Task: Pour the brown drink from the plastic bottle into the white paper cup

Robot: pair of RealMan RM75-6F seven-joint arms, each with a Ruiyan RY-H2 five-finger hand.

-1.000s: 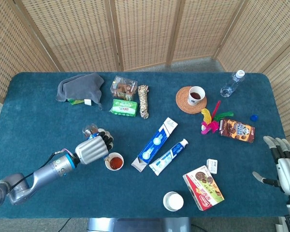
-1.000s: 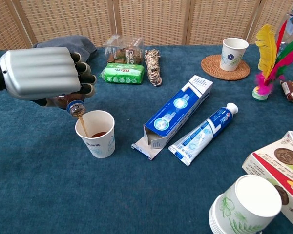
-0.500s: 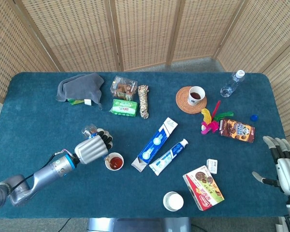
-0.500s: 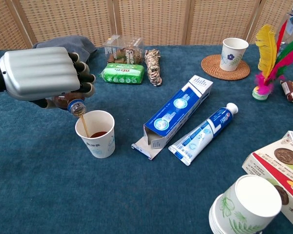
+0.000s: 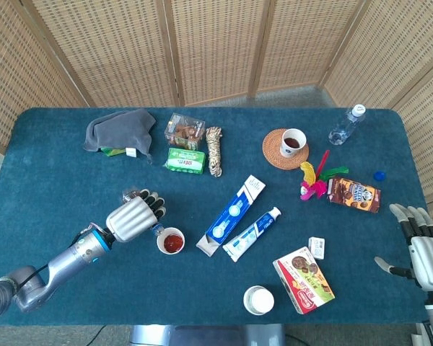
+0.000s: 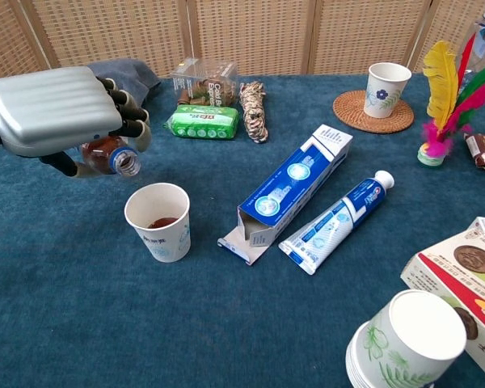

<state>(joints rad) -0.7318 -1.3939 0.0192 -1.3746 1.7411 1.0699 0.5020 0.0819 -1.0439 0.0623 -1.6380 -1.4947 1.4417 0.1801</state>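
Observation:
My left hand (image 5: 133, 217) (image 6: 52, 108) grips a small plastic bottle (image 6: 111, 156) of brown drink, held on its side with the open mouth facing right. Most of the bottle is hidden under the hand in the head view. The mouth is up and to the left of the white paper cup (image 5: 171, 241) (image 6: 159, 220), which stands upright with brown drink in its bottom. No liquid runs from the bottle. My right hand (image 5: 418, 247) is at the table's right edge, fingers spread, holding nothing.
A blue toothpaste box (image 6: 291, 191) and a tube (image 6: 336, 221) lie right of the cup. Behind are a green packet (image 6: 203, 122), a rope coil (image 6: 253, 111), a grey cloth (image 5: 120, 130), and a second cup on a coaster (image 5: 292, 143). Stacked cups (image 6: 404, 340) stand near front.
The left hand has turned almost in place, tipping the bottle's mouth away from the cup. The brown stream seen before has stopped. The right hand stays put.

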